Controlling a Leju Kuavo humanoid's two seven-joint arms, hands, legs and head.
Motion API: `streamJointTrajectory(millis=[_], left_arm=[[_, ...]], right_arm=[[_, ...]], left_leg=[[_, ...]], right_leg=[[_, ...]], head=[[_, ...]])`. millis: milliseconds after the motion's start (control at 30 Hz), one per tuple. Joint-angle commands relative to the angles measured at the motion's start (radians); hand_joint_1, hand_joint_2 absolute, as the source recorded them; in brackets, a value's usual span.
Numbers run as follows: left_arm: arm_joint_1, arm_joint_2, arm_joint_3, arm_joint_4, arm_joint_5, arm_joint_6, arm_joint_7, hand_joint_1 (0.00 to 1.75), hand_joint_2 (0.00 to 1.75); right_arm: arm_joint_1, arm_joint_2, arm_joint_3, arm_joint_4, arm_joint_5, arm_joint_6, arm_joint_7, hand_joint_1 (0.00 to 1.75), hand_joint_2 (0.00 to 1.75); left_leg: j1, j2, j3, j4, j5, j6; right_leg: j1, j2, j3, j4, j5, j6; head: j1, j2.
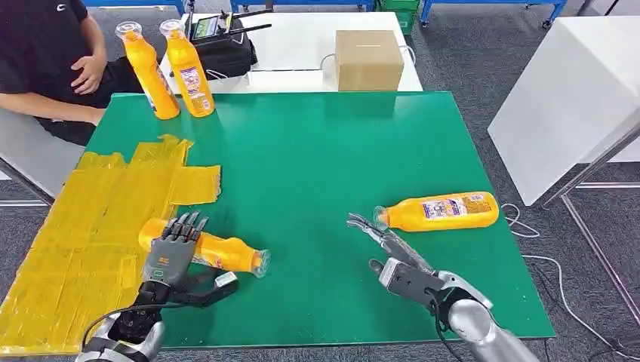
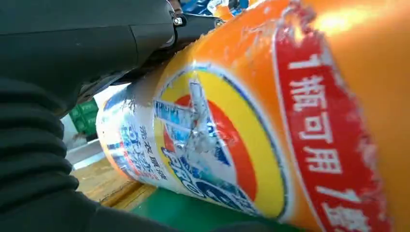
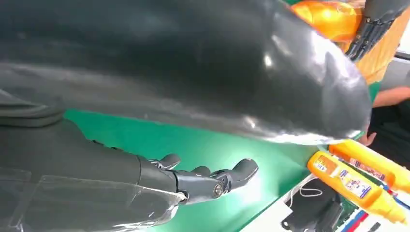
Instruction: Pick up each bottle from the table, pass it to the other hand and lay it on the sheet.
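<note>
An orange bottle (image 1: 230, 255) (image 2: 270, 121) lies on its side at the near edge of the yellow sheet (image 1: 83, 226), its open neck pointing out over the green table (image 1: 317, 151). My left hand (image 1: 172, 255) (image 2: 72, 53) is open, fingers over the bottle's body but not gripping it. A second orange bottle (image 1: 441, 212) lies on its side at the right. My right hand (image 1: 392, 253) (image 3: 193, 183) is open just short of its neck, fingers stretched out and holding nothing. Two more orange bottles (image 1: 147, 69) (image 1: 190, 69) stand upright at the far left corner.
A person in a black top (image 1: 53, 53) sits at the table's far left corner, close to the upright bottles. Behind the green table, a white table carries a cardboard box (image 1: 367, 59) and a black device (image 1: 223, 38). Another white table (image 1: 573, 98) stands to the right.
</note>
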Motion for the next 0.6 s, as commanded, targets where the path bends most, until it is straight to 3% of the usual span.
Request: streamJointTrajectory(millis=[33, 600], left_arm=[[-0.048, 0.018, -0.038, 0.103, -0.002, -0.005, 0.003, 0.0, 0.0], [-0.068, 0.003, -0.022, 0.122, 0.008, -0.015, 0.015, 0.0, 0.0]], right_arm=[[-0.04, 0.012, 0.016, 0.066, 0.0, 0.003, 0.003, 0.0, 0.0], [-0.033, 0.022, 0.013, 0.077, 0.007, 0.002, 0.007, 0.0, 0.0]], left_leg=[[0.0, 0.001, 0.002, -0.001, 0.0, 0.0], [0.0, 0.001, 0.003, -0.001, 0.0, -0.001]], right_leg=[[0.0, 0.0, 0.002, -0.001, 0.0, 0.0], [0.0, 0.001, 0.003, -0.001, 0.0, -0.001]], head=[[0.0, 0.0], [0.0, 0.0]])
